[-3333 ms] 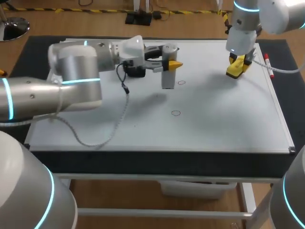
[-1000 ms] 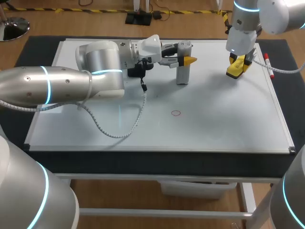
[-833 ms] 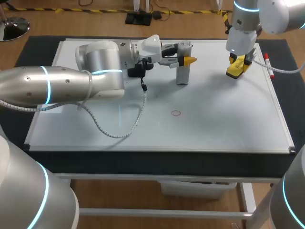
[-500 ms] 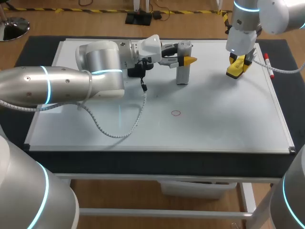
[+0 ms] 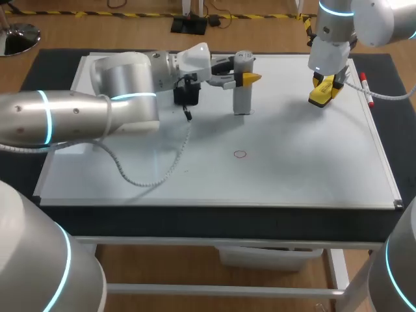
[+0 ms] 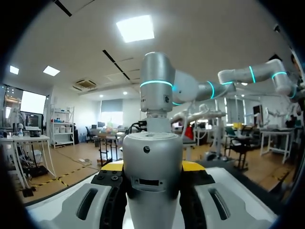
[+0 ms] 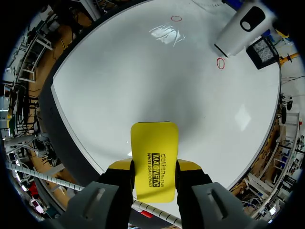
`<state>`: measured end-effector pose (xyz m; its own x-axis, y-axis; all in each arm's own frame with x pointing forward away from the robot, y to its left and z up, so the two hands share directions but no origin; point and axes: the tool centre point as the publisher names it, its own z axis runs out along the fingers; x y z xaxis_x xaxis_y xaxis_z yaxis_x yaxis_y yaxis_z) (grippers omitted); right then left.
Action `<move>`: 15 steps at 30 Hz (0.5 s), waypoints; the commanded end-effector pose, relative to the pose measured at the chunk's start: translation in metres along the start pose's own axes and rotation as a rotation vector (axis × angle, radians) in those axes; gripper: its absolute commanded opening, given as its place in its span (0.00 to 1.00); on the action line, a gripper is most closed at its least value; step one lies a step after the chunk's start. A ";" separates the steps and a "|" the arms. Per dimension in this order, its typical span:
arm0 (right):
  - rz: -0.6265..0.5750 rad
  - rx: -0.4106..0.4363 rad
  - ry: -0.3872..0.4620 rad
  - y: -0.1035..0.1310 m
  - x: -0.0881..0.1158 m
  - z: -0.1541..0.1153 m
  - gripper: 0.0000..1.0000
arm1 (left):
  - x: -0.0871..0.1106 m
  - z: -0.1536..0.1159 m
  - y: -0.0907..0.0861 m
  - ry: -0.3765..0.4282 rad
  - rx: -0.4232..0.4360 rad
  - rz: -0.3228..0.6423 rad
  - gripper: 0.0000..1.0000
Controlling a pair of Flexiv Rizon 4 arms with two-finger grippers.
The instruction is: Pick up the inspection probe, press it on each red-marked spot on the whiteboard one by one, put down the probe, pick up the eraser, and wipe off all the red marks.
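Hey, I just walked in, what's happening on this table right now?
The left gripper holds the grey inspection probe upright over the whiteboard, beside one red circle. The right gripper holds the yellow eraser over the board's far right. A second red circle sits mid-board, unwiped.

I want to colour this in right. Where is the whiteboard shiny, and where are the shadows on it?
Head view: soft grey shadows lie on the whiteboard beside the probe and near the eraser. Right wrist view: a bright white glare patch sits by the far red circle, and a dim shadow spreads ahead of the eraser.
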<state>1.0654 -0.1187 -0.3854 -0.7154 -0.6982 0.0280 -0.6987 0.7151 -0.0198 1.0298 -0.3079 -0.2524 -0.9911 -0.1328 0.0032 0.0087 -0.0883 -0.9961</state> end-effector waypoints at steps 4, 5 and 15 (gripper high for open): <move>-0.001 0.000 0.004 -0.001 0.000 -0.001 0.00 | 0.037 -0.056 -0.017 -0.115 -0.018 0.011 0.00; -0.001 0.000 0.004 -0.001 0.000 -0.001 0.00 | 0.040 -0.063 -0.018 -0.127 -0.017 0.014 0.00; -0.001 0.000 0.004 -0.001 0.000 -0.001 0.00 | 0.067 -0.129 -0.026 -0.220 -0.031 0.024 0.00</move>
<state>1.0654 -0.1187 -0.3854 -0.7154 -0.6981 0.0279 -0.6987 0.7152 -0.0198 0.9734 -0.2240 -0.2438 -0.9697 -0.2441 -0.0052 0.0189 -0.0538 -0.9984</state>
